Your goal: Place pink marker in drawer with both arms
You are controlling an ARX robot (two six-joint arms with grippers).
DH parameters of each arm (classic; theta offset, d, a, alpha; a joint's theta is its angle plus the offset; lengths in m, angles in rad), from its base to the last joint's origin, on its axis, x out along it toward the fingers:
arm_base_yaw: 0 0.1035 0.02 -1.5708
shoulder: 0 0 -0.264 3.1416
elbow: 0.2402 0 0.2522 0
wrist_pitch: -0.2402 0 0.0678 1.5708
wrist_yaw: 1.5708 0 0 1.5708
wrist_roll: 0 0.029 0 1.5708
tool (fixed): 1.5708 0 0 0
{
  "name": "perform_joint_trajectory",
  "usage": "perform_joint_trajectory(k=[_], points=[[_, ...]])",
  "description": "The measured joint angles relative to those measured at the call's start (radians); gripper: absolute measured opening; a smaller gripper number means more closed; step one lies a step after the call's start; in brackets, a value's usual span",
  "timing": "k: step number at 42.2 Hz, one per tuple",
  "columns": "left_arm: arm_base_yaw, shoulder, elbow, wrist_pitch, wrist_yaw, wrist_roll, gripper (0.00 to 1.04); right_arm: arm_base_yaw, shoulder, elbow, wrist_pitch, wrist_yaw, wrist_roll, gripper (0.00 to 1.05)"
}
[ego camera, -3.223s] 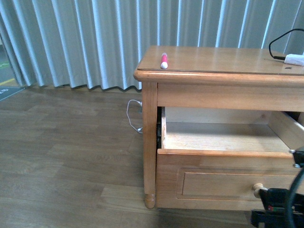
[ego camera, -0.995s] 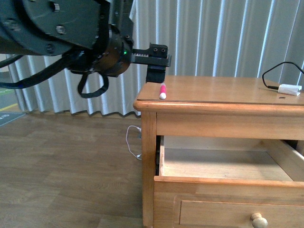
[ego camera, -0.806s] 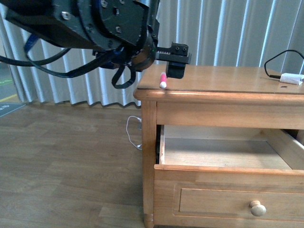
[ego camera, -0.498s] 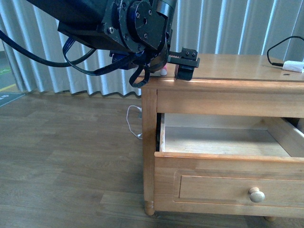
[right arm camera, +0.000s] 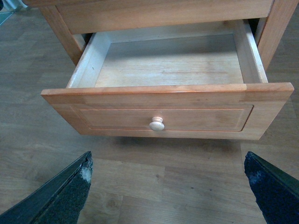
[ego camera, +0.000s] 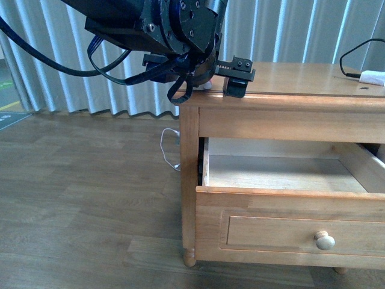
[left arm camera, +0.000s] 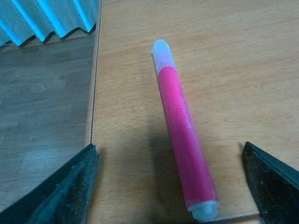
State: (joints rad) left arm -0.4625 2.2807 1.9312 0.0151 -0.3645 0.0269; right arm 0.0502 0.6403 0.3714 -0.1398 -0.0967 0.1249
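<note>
The pink marker (left arm camera: 184, 135) lies flat on the cabinet top (ego camera: 301, 78) near its left front corner, white end pointing away from the wrist. My left gripper (left arm camera: 168, 147) is open and straddles it, one finger (left arm camera: 70, 186) over the cabinet edge and the other (left arm camera: 273, 184) over the wood, neither touching it. In the front view the left arm (ego camera: 174, 30) hides most of the marker. The drawer (right arm camera: 163, 88) is pulled out, its inside bare, with the round knob (right arm camera: 157, 124) on its front. My right gripper (right arm camera: 167, 156) hangs open over the floor in front of the drawer.
A white plug-like box (ego camera: 373, 76) with a black cable sits at the cabinet top's far right. A white cord (ego camera: 168, 150) lies on the floor behind the cabinet's left leg. Pleated curtains (ego camera: 60, 72) hang behind. Wood floor (ego camera: 90, 211) spreads to the left.
The left arm has swung in from the upper left and come down over the cabinet's left front corner, covering the marker in the front view. The drawer has stayed pulled out.
</note>
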Motion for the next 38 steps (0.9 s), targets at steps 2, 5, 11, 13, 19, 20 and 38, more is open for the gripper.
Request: perform_joint_trajectory(k=[2, 5, 11, 13, 19, 20, 38], points=[[-0.002, 0.0, 0.006, -0.021, -0.001, 0.003, 0.83, 0.0, 0.0, 0.0, 0.0, 0.0, 0.0, 0.96], [-0.004, 0.0, 0.012, -0.041, -0.003, 0.005, 0.69, 0.0, 0.0, 0.0, 0.0, 0.0, 0.0, 0.96], [-0.007, 0.0, 0.012, -0.043, -0.008, 0.023, 0.44, 0.0, 0.0, 0.0, 0.0, 0.0, 0.0, 0.96], [-0.007, 0.0, 0.011, -0.043, -0.008, 0.024, 0.35, 0.0, 0.0, 0.0, 0.0, 0.0, 0.0, 0.96], [-0.005, -0.017, -0.025, -0.017, 0.001, 0.029, 0.15, 0.0, 0.0, 0.0, 0.0, 0.0, 0.0, 0.96], [-0.004, -0.027, -0.041, -0.005, 0.009, 0.029, 0.15, 0.0, 0.0, 0.0, 0.0, 0.0, 0.0, 0.96], [-0.019, -0.28, -0.393, 0.171, 0.28, 0.136, 0.15, 0.0, 0.0, 0.0, 0.0, 0.0, 0.0, 0.96]])
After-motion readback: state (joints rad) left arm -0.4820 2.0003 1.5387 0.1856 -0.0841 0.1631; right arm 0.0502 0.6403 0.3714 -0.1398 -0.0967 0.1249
